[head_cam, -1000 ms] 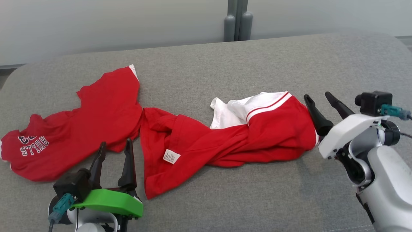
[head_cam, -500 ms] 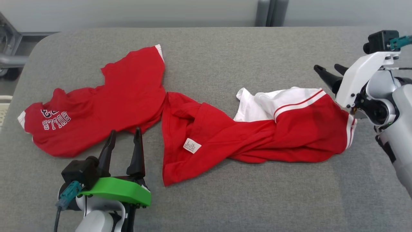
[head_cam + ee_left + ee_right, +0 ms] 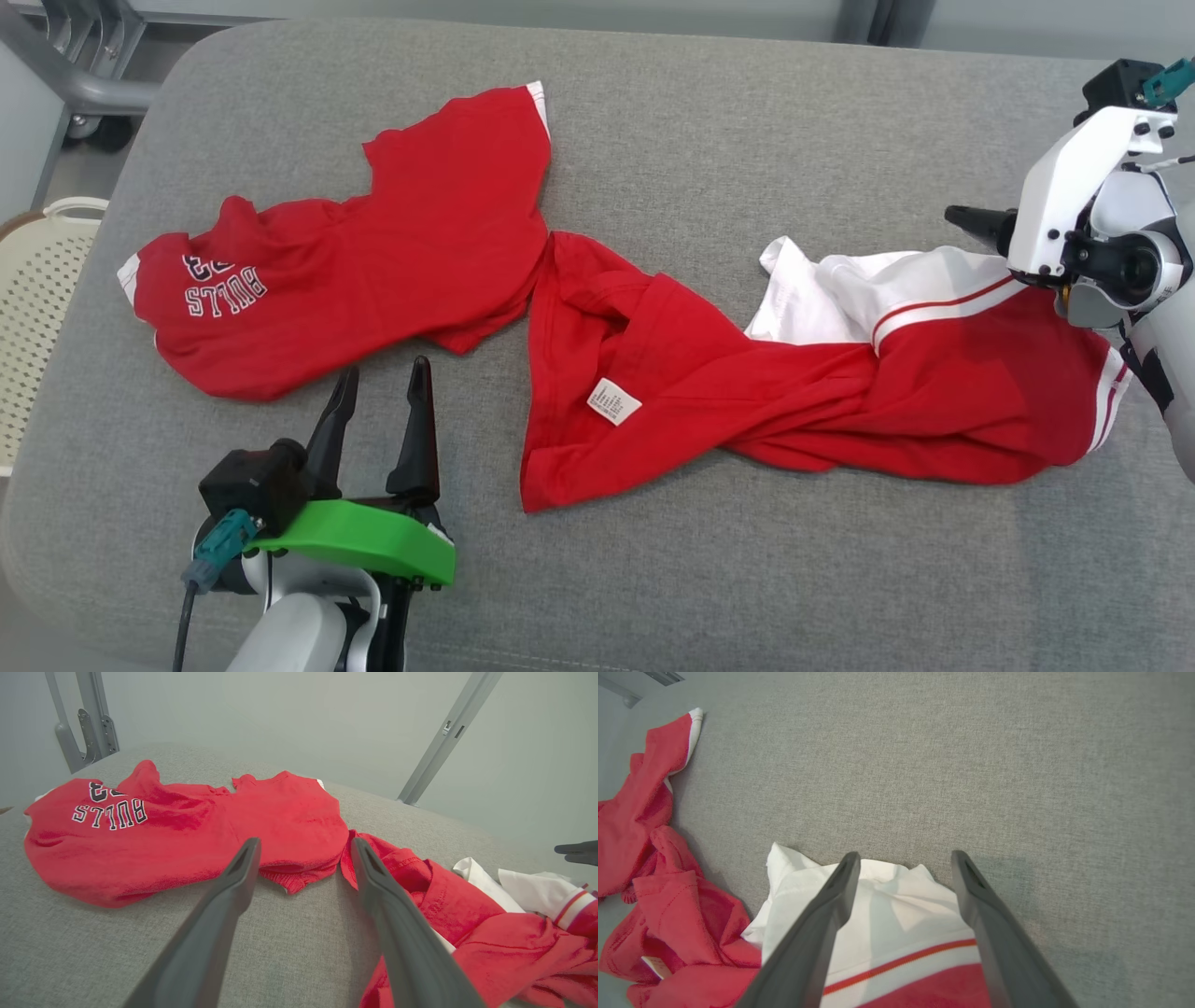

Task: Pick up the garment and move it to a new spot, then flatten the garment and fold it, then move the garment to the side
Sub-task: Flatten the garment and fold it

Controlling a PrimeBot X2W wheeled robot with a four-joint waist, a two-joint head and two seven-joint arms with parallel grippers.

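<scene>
The garment is a red jersey with white trim and "BULLS" lettering, lying twisted in a long band across the grey padded table. My left gripper is open just in front of the garment's lettered left half, fingers apart over bare table. My right gripper hangs open above the white striped part at the garment's right end, with nothing between its fingers.
A white label shows on the twisted middle. A cream slatted basket stands off the table's left edge, with a grey metal frame behind it. Bare table lies in front of and beyond the garment.
The head camera has tilted down and turned, shifting the whole picture. My right gripper has sunk and moved in from the garment's right edge and now points left over the white part. The garment lies as before.
</scene>
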